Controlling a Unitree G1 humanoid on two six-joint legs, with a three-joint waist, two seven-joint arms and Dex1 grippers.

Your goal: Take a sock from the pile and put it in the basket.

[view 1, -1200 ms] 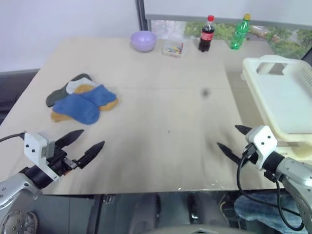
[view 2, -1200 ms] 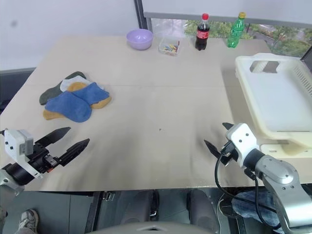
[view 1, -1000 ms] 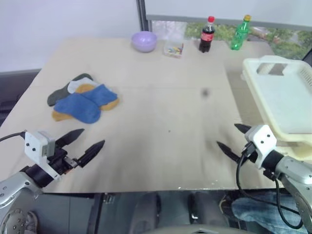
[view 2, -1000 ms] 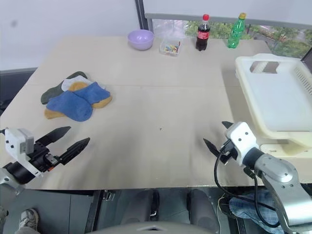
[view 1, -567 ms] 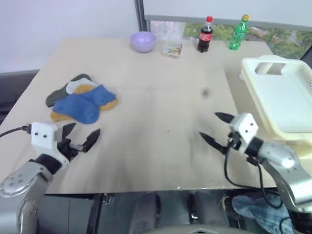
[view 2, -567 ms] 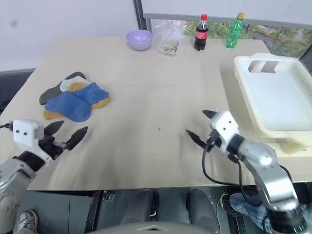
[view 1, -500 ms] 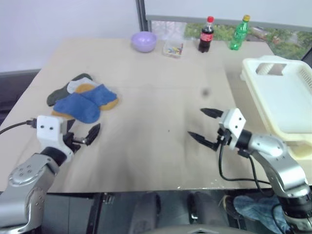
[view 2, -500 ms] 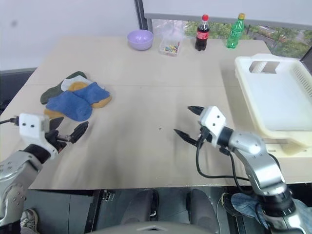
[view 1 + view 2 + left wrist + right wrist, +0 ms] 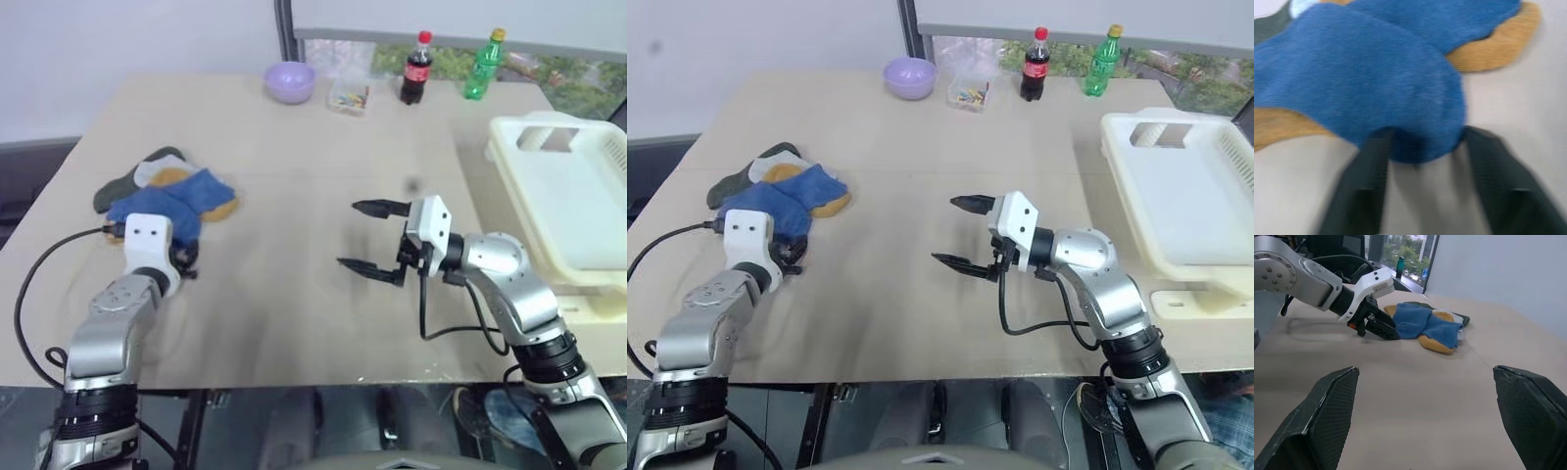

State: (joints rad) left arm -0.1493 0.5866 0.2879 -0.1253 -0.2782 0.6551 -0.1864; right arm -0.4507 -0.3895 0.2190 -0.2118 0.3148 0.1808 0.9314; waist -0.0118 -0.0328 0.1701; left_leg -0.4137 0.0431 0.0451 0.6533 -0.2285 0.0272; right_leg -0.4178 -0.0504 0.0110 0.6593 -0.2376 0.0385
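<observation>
The pile (image 9: 162, 191) of blue, mustard, dark and whitish socks lies at the table's left. My left gripper (image 9: 791, 258) is at the pile's near edge. In the left wrist view its fingers (image 9: 1369, 186) pinch the rounded end of the blue sock (image 9: 1366, 88) from both sides. My right gripper (image 9: 349, 235) hovers open over the table's middle, pointing left toward the pile, with nothing between its fingers. The right wrist view looks across at the pile (image 9: 1425, 325) and at the left gripper (image 9: 1382, 331). The cream basket (image 9: 563, 206) stands at the right edge.
Along the far edge stand a lilac bowl (image 9: 290, 81), a small clear box (image 9: 349, 96) of coloured bits, a cola bottle (image 9: 414, 69) and a green bottle (image 9: 482, 65). Bare tabletop stretches between the pile and the basket.
My left gripper moved forward to the pile and its fingers closed in around the blue sock's end. My right gripper swung left from beside the basket to the table's middle, staying open.
</observation>
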